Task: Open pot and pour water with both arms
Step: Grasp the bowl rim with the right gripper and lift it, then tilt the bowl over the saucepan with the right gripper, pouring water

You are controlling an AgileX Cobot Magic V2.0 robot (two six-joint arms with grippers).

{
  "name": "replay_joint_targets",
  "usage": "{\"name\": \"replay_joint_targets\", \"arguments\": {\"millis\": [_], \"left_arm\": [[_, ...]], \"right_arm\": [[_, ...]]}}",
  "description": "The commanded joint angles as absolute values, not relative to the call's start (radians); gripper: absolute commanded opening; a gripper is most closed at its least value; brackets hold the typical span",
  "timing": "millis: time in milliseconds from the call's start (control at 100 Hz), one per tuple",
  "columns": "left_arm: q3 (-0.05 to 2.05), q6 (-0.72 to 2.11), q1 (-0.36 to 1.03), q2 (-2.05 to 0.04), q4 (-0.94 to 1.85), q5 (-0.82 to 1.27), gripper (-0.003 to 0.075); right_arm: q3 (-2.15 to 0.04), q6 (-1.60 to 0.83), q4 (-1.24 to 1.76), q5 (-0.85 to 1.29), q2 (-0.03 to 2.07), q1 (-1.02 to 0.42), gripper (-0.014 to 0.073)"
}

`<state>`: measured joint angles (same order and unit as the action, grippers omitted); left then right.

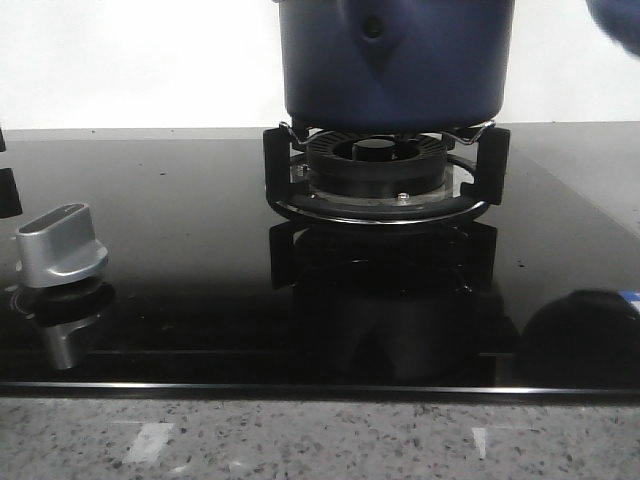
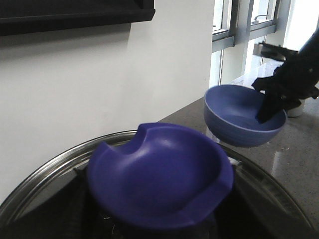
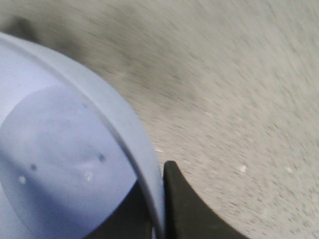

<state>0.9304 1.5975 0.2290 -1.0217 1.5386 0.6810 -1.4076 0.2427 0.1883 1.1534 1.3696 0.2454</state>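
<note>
The bowl (image 2: 244,115) is clamped at its rim by the right fingers (image 3: 164,199), left grip unclear; water could be spilled short of the pot (image 1: 395,60) by tilting

No legible text, labels, brand marks or numbers in any view; dark navy-blue cylindrical pot (image 1: 395,60) and silver metal stove knob (image 1: 62,245) carry no readable markings

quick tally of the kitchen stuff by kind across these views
pot: 1
pot lid with blue knob: 1
bowl: 1
burner: 1
stove knob: 1
total: 5
</note>
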Motion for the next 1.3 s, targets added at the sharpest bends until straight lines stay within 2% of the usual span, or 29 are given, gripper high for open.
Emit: {"name": "replay_joint_targets", "arguments": {"millis": [0, 440, 870, 1290], "left_arm": [[0.964, 1.589, 0.228, -1.000, 1.627, 0.686, 0.0271], [0.964, 1.589, 0.228, -1.000, 1.627, 0.686, 0.0271], [0.964, 1.589, 0.228, -1.000, 1.627, 0.701, 0.0271], [0.964, 1.589, 0.228, -1.000, 1.650, 0.701, 0.0271]], "right_arm": [[-1.521, 0.227, 0.205, 1.144, 1.334, 0.220, -0.0062], [-1.856, 0.214, 0.205, 1.262, 1.434, 0.013, -0.0062], [-1.886, 0.214, 0.080, 1.131, 1.471, -0.162, -0.0062], [-1.886, 0.232, -0.277, 1.048, 1.493, -0.318, -0.0062]]}}
